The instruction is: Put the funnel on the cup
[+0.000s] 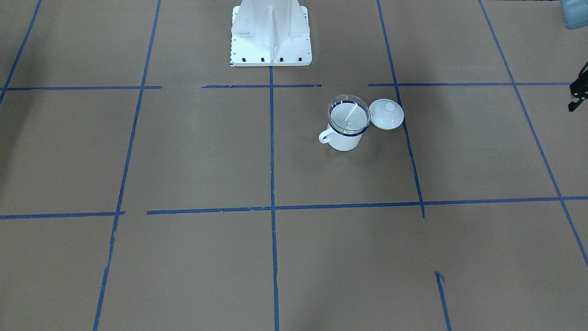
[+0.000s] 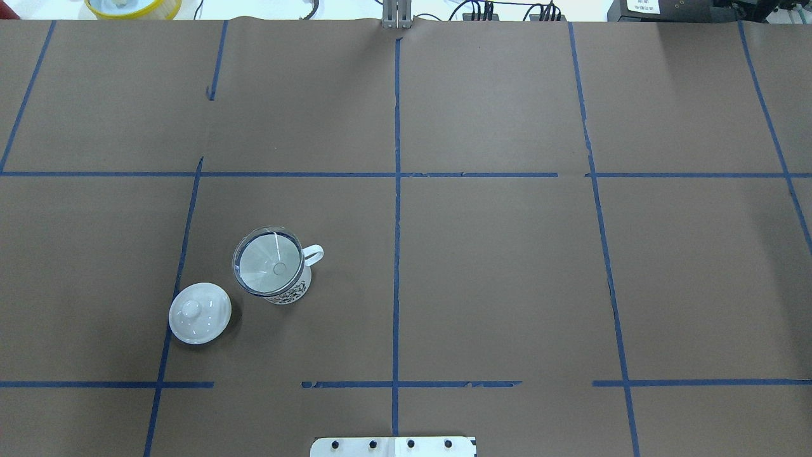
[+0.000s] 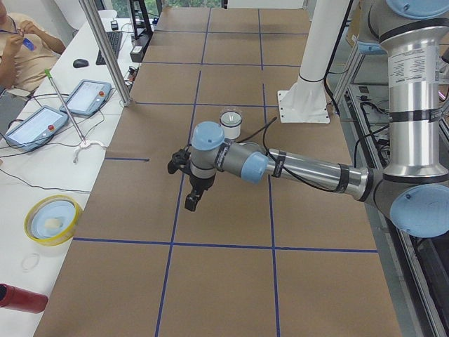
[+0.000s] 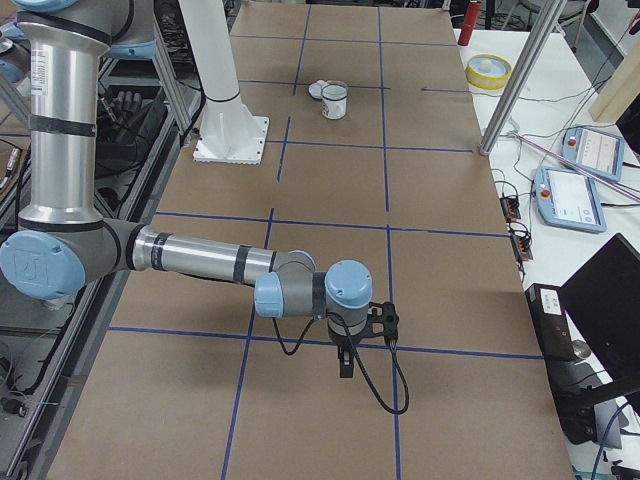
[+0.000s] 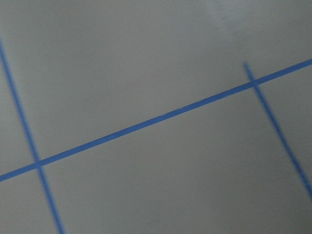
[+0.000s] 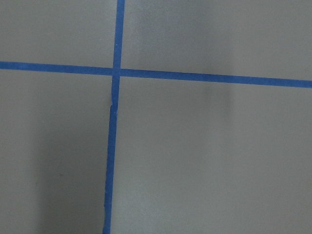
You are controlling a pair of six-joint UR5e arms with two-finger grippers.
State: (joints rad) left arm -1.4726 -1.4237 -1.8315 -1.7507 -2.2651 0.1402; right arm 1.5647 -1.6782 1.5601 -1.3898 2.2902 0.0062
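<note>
the overhead camera sits behind the white base plate (image 2: 393, 446), which lies at its bottom edge, and looks forward and down over the table (image 2: 507, 266). the front-facing camera looks steeply down from the opposite side, with the plate at its top. both take in the enamel mug (image 1: 343, 140) and knobbed lid (image 1: 387, 114) near the plate. the two side cameras look along the table from either end, the plate and mug far off. both wrist cameras look from close range at blue tape lines (image 6: 116, 146).
</note>
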